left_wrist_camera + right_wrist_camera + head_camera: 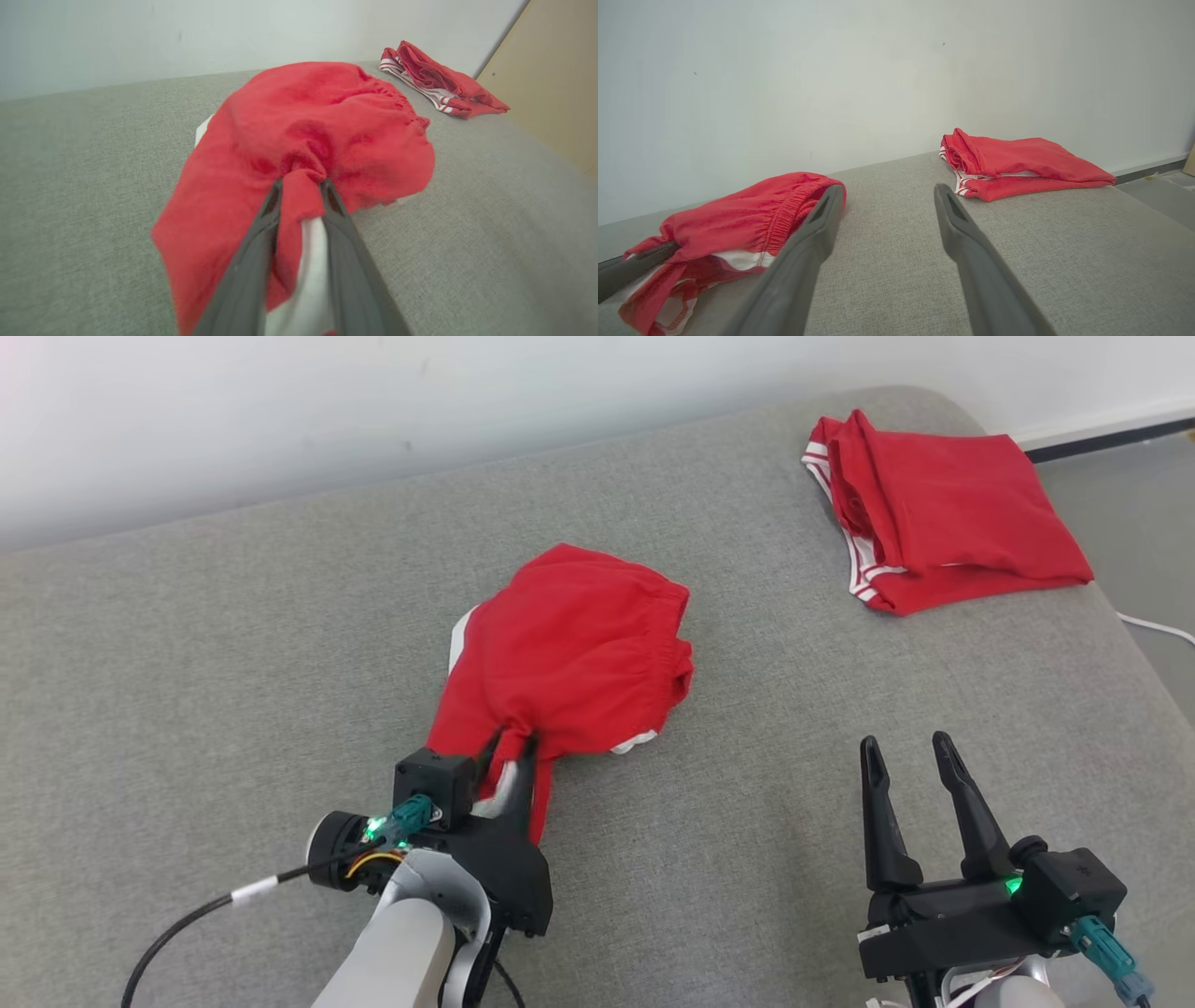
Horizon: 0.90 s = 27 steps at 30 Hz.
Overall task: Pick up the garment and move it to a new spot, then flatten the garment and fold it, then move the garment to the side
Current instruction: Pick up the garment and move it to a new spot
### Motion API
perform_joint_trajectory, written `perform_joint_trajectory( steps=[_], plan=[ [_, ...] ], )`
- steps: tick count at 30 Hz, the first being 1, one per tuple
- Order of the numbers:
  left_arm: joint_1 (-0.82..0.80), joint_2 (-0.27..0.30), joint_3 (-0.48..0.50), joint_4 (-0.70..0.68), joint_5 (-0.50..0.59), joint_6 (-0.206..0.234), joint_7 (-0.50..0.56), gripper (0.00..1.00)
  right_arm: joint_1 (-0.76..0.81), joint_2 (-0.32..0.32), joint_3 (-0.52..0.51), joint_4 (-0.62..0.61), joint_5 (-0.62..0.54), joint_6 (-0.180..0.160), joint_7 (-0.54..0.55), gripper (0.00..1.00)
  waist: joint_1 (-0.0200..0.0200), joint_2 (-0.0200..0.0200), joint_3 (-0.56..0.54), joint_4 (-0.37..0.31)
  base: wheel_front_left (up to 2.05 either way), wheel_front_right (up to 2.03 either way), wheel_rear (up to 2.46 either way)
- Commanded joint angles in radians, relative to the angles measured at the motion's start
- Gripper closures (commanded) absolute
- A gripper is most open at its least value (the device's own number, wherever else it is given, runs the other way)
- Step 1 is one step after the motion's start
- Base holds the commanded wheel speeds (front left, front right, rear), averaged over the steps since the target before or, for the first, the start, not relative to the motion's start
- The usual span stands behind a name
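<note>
cushion [233, 691] of grey fabric spreads before us, and near its middle lies a crumpled red garment [569, 644] with white trim. our left gripper [512, 745] sits at the garment's near edge, its two dark fingers pinched on a bunched fold of the fabric. in the left wrist view, red and white cloth fills the narrow gap between them. our right gripper [906, 739] rests low at the right, well apart from the garment, fingers spread wide with nothing between them. a folded pile [943, 513] of red cloth with white stripes lies at the far right corner of the cushion, below a pale wall [280, 411].
</note>
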Motion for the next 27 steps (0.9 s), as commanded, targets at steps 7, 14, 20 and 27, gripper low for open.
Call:
perform_joint_trajectory(
  steps=[7,14,20,27],
  plan=[
    [-0.044,-0.004,0.005,-0.049,-0.020,0.001,-0.107,0.00,0.025,-0.006,-0.010,-0.007,0.001,-0.003,-0.005,0.00,0.0000,0.0000,-0.044,0.051,0.00,0.00,0.00],
    [-0.021,0.069,0.037,-0.144,0.005,0.028,-0.150,0.00,0.047,-0.015,-0.015,-0.014,0.009,-0.003,-0.005,0.00,0.0000,0.0000,-0.087,0.111,0.00,0.00,0.00],
    [0.052,0.171,0.085,-0.205,0.021,0.055,-0.171,0.00,0.067,-0.018,-0.025,-0.017,0.004,-0.003,-0.005,0.00,0.0000,0.0000,-0.122,0.157,0.00,0.00,0.00],
    [0.177,0.268,0.153,-0.312,0.034,0.085,-0.192,0.00,0.093,-0.021,-0.033,-0.025,0.000,-0.003,-0.005,0.00,0.0000,0.0000,-0.153,0.205,0.00,0.00,0.00]
  ],
)
